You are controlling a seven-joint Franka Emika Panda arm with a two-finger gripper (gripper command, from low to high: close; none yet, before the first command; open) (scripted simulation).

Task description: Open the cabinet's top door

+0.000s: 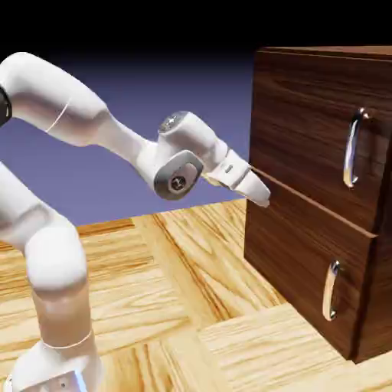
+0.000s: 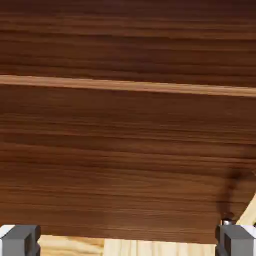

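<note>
Dark-brown wood grain fills almost the whole hand view: the cabinet point(image 2: 128, 150) stands right ahead of the fingertips point(image 2: 20, 240), which show as two small grey blocks at the far left and far right of the bottom edge, spread wide with nothing between them. A thin pale seam runs level across the wood above the fingers, and a strip of light wooden table point(image 2: 150, 248) shows below the cabinet's lower edge, between the two tips.

From the exterior view, the white arm point(image 1: 53, 253) reaches toward the cabinet point(image 1: 306, 115), and the gripper point(image 1: 259, 193) points at its front by the left edge, level with the seam between the two front panels. Whether the fingertips touch the wood cannot be told; they look very close to it. The top door point(image 1: 314, 145) lies above and beyond the fingers, shut, flush with the cabinet front. Its long curved silver handle point(image 1: 351, 148) sits well apart from the fingers, on the far side of the panel. The lower panel point(image 1: 298, 268) lies below the fingers, also shut, with its shorter handle point(image 1: 331, 290) farther down and away. The table point(image 1: 153, 306) spreads beneath the fingers.
</note>
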